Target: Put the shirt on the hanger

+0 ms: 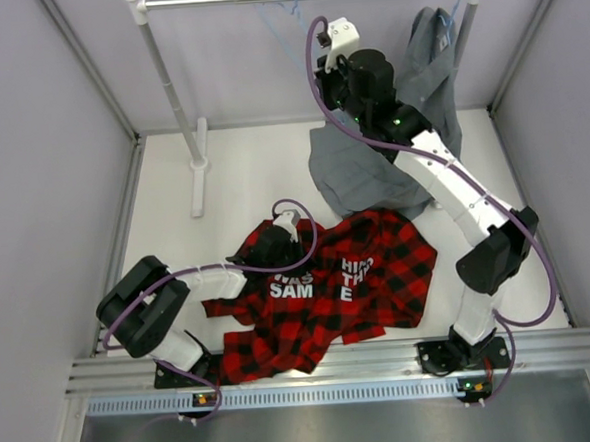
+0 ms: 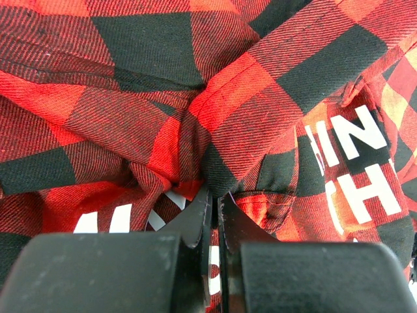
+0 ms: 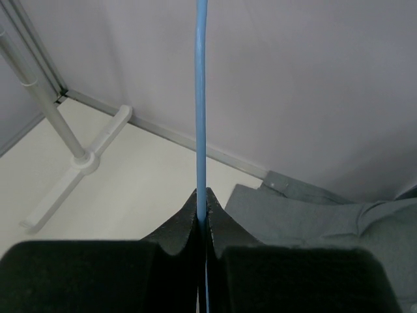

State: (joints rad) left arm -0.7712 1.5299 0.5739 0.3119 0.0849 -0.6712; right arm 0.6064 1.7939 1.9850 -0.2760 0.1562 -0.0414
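Both grasps look made. The left hand (image 2: pixel 214 195) is clamped on a fold of the plaid shirt (image 1: pixel 378 266), which lies crumpled on the counter (image 1: pixel 242 174) at 6 o'clock. The right hand (image 3: pixel 202 199) pinches the blue wire hanger (image 3: pixel 201 98) at 12. Next, I judge, the hanger must come down and enter the shirt's neck.

The shirt (image 1: pixel 399 275) is red-and-black check with white block letters, the hanger (image 3: pixel 201 98) is light blue, the other shirt (image 1: pixel 347 173) beside the white rack (image 1: pixel 172 88) is plain grey, and the table (image 1: pixel 242 174) is off-white.
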